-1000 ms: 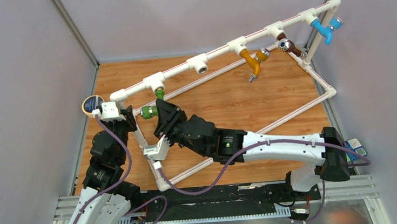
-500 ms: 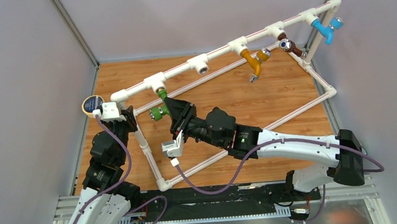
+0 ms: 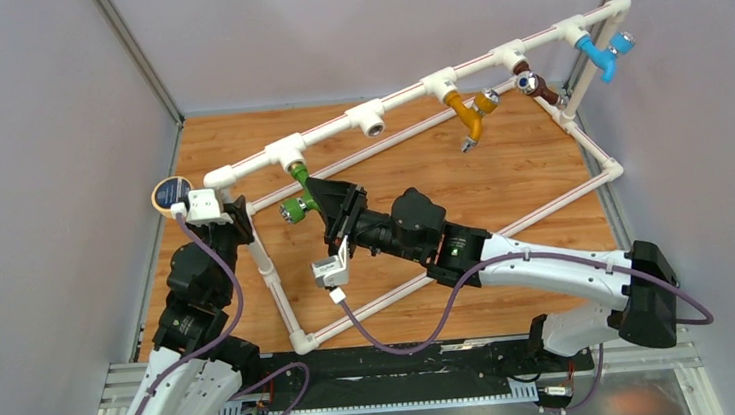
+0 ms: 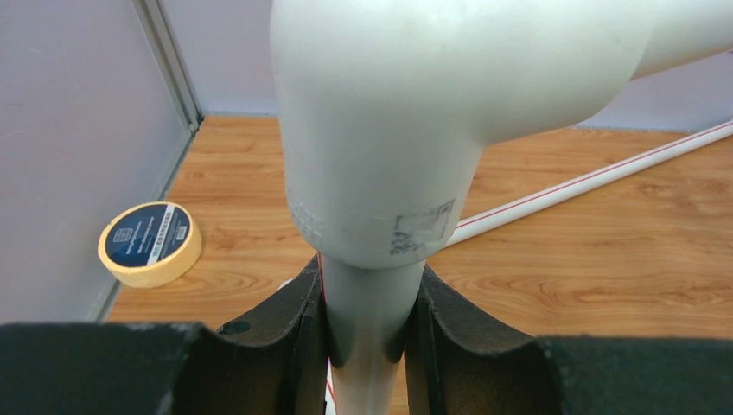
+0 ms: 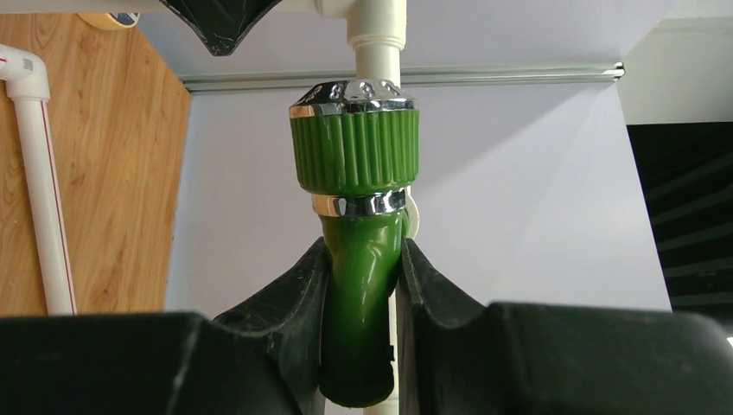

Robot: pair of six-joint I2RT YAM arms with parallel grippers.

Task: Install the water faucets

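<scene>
The right pincer [image 5: 361, 251] pinches the glossy green faucet [image 5: 354, 156] by its smooth neck, just under a ribbed collar trimmed with chrome rings. The faucet sits just beneath a white tee fitting [image 3: 288, 155] on the top pipe. The left pincer [image 4: 367, 290] is clamped on a round white pipe [image 4: 367, 346] below a matte elbow [image 4: 380, 112], above the wood-grain bench [image 4: 605, 259].

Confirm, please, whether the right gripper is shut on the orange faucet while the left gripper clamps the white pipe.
No: the right gripper holds the green faucet, as the right wrist view shows; the left gripper does clamp the white pipe.
</scene>
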